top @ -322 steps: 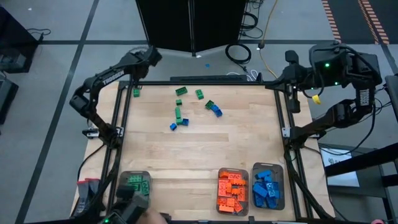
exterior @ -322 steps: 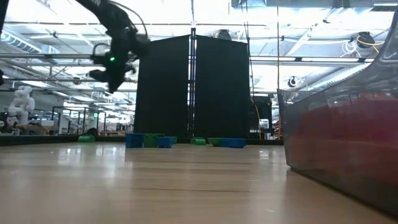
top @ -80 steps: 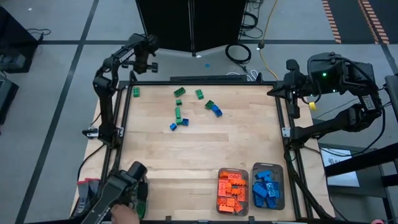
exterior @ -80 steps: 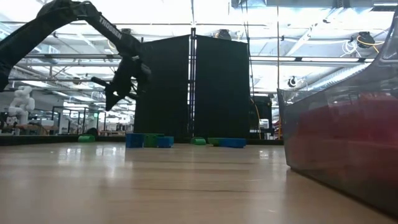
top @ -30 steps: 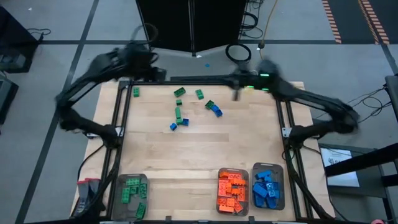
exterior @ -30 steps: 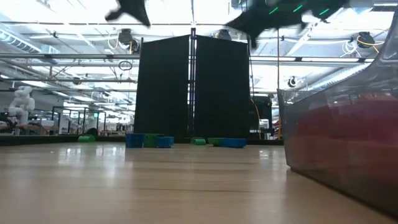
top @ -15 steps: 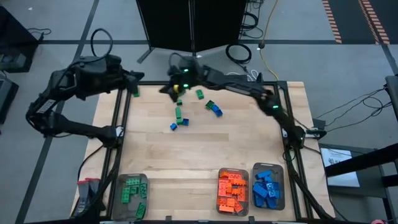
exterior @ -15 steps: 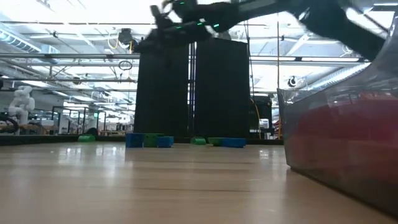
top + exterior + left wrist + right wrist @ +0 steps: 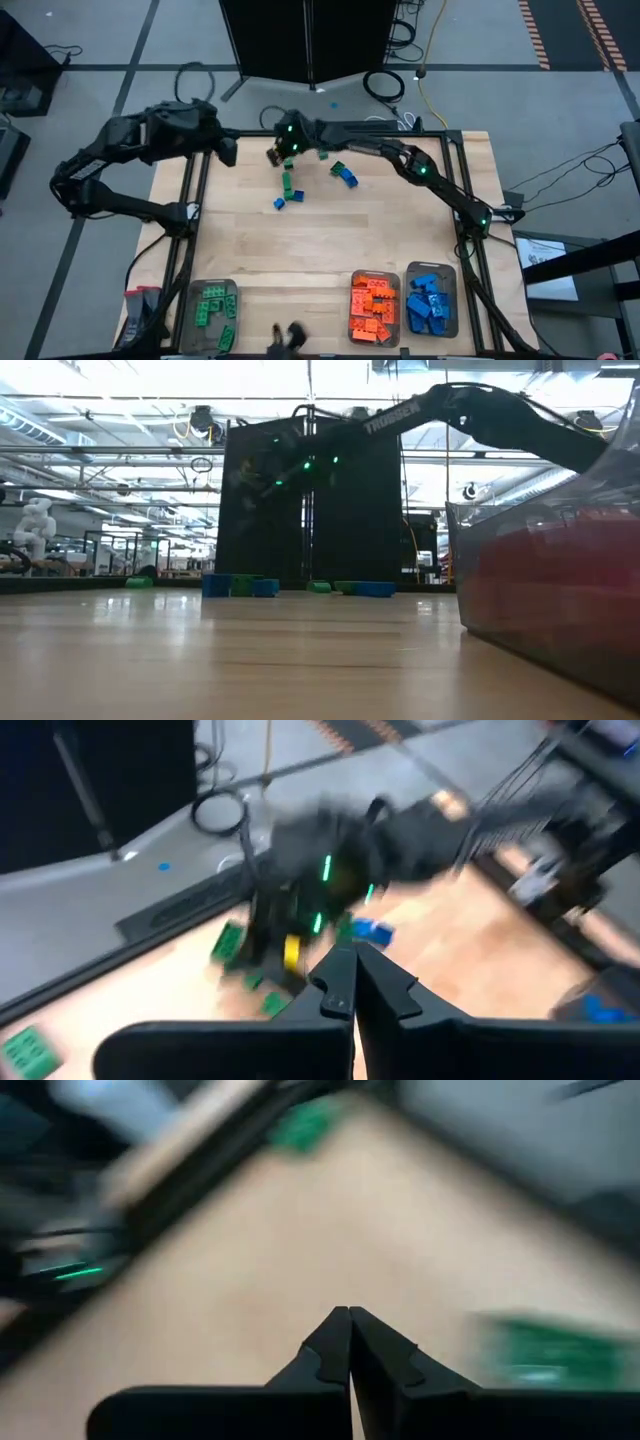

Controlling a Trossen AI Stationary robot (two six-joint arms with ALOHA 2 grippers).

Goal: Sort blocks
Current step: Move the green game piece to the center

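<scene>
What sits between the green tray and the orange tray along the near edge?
High view: between the green tray and the orange tray lies mostly bare wood, plus one small dark object I cannot identify at the table's edge.

The word "TROSSEN" is printed in light letters along the dark right arm (image 9: 400, 412), as seen in the low view. No other text can be read.
</scene>
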